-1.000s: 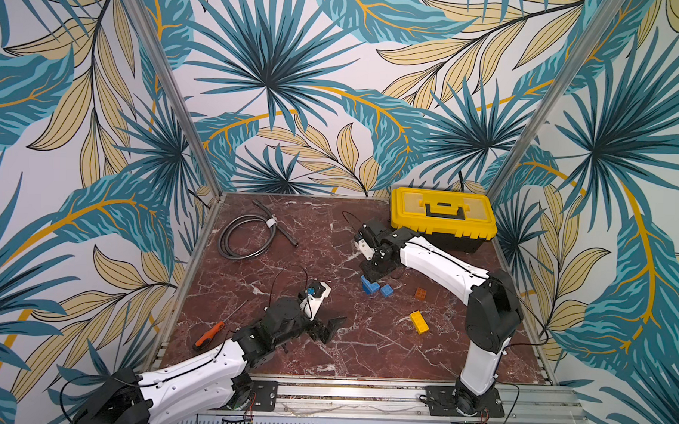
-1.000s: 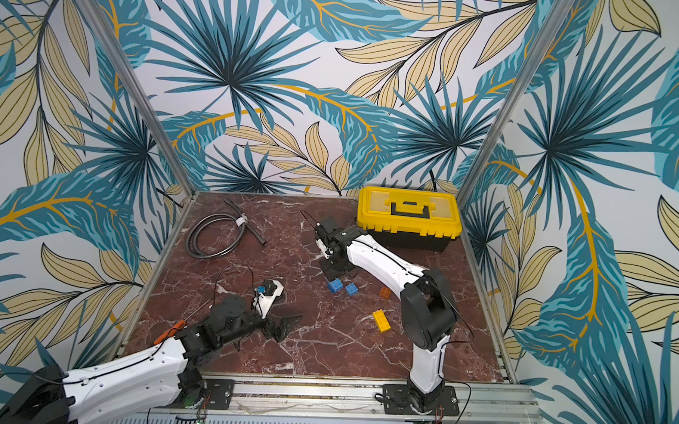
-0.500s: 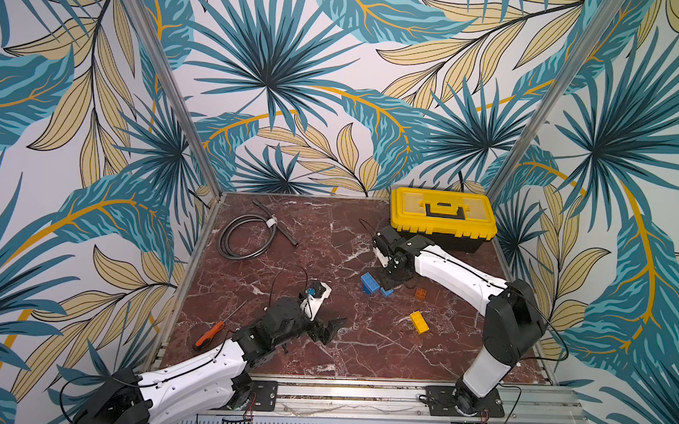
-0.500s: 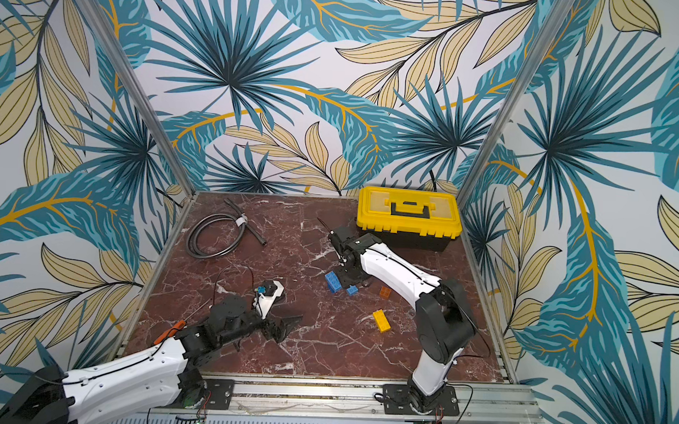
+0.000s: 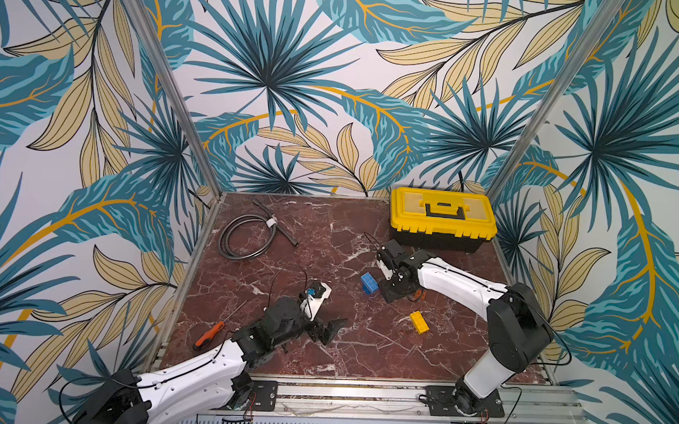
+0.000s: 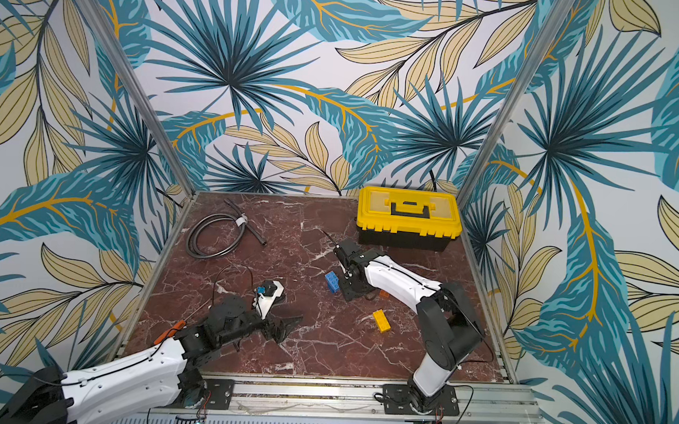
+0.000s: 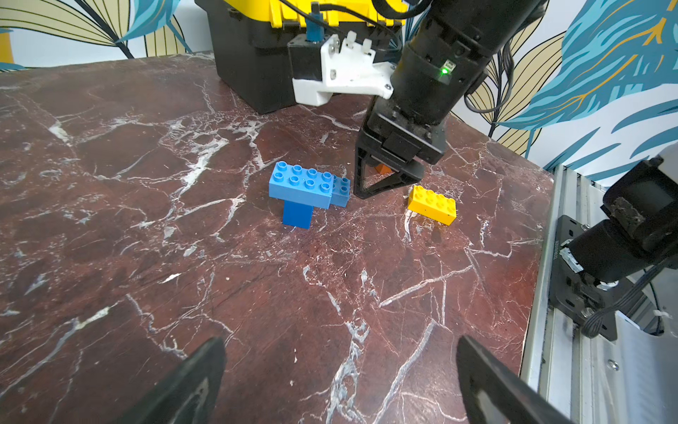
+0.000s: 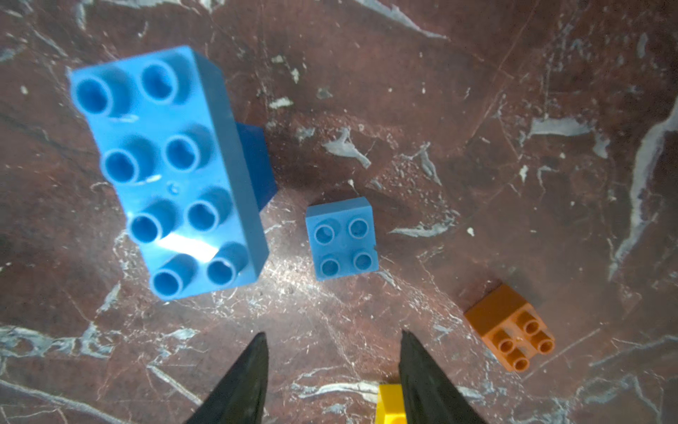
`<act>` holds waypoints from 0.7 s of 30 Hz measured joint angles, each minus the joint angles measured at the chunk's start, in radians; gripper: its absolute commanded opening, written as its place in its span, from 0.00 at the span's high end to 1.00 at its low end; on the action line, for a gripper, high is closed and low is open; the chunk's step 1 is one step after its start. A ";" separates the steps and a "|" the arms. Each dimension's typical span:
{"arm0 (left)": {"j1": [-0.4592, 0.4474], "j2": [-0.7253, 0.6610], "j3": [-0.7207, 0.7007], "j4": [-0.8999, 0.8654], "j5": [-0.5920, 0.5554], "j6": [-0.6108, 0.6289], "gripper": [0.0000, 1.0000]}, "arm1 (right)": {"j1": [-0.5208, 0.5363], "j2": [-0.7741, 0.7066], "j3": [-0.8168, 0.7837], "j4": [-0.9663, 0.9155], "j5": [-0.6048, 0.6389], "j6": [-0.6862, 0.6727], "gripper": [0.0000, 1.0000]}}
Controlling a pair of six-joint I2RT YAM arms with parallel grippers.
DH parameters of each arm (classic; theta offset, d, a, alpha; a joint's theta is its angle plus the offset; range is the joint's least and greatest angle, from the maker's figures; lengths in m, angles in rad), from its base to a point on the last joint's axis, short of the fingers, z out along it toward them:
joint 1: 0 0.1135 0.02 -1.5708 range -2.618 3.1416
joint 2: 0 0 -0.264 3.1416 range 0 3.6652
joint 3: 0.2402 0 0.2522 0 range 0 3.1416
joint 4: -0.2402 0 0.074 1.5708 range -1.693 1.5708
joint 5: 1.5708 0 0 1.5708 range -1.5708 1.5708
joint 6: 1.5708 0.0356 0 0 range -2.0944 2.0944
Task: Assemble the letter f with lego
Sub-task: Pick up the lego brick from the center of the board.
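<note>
Hovering half-open and empty, your right claw (image 8: 332, 336) faces the loose blue square (image 8: 343, 238) just ahead. Next, probably grasp it and stack.

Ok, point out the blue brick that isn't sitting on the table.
The long blue brick: it is stacked on the dark blue square, while the light blue square rests on the table.

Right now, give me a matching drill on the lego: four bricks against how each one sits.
Bricks:
1. long blue brick
2. small blue square
3. orange brick
4. yellow brick

States:
A. tipped on its side, studs pointing sideways
B. stacked on a darker blue brick
C. lying furthest from the stack
D. flat, studs up, right beside the stack

Pairs: 1-B, 2-D, 3-A, 4-C
</note>
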 measured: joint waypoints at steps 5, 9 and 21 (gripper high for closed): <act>0.000 0.000 0.000 0.000 0.000 0.000 0.00 | -0.003 0.009 -0.009 0.060 -0.011 0.000 0.42; 0.000 0.000 0.000 0.000 0.001 -0.001 0.01 | -0.014 0.036 -0.009 0.092 -0.011 0.000 0.44; 0.000 0.000 0.000 0.000 0.031 0.003 0.01 | -0.040 0.089 -0.012 0.130 -0.021 0.000 0.49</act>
